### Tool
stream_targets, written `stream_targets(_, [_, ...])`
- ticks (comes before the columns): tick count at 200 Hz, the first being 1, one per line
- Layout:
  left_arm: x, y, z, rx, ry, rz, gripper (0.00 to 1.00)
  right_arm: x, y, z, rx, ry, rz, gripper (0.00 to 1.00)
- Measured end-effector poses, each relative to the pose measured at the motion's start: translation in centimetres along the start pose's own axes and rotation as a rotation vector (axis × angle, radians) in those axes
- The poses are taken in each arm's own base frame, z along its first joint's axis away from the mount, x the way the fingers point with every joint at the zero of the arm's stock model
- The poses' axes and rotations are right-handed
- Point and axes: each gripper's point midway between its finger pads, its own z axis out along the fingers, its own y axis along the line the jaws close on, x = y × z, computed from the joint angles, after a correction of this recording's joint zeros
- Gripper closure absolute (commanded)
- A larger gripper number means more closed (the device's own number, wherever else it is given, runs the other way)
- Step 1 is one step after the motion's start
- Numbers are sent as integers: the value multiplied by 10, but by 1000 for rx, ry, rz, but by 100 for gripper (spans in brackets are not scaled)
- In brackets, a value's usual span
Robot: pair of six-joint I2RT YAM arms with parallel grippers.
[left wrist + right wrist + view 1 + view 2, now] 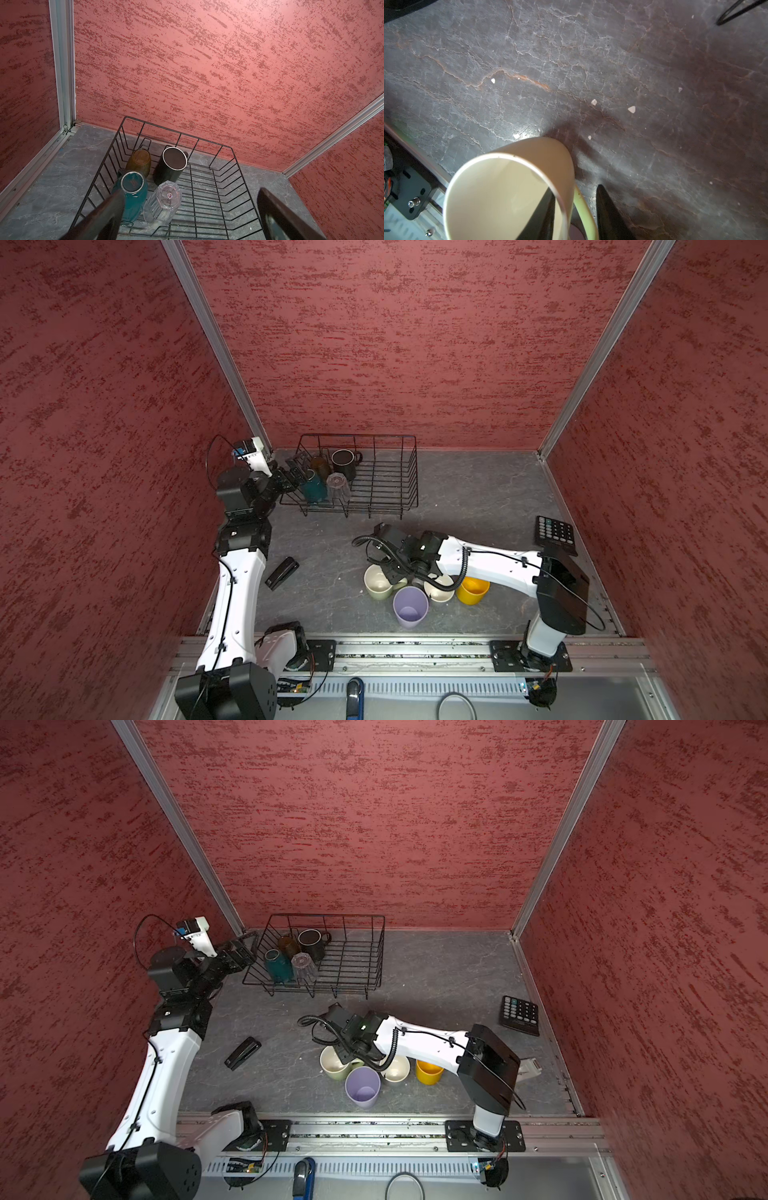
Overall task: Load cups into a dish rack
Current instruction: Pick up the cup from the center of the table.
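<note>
Straddling wall and handle of the pale green mug on the table with the right pincer, not yet clamped; needing a square, firm squeeze before lifting toward the dish rack. Holding the left pincer wide apart beside it.

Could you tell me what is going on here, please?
The right gripper is down at the pale green mug on the table, one finger inside it, not yet clamped. The left gripper hangs open by the rack, where the black mug, teal mug, amber tumbler and glass sit. The lilac tumbler, grey mug and yellow mug wait nearby.
</note>
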Motion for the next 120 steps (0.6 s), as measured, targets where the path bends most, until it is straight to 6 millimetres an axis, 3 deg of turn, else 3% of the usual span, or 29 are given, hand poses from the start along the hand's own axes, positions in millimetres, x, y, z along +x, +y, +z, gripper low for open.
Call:
stream_targets(47, [0,1,0,-2,1,2,0,4,1,16,14,32,-21,76])
stream_targets(120, [-2,1,-2,-4,-7,3,0,0,1,21,38,29,-44,98])
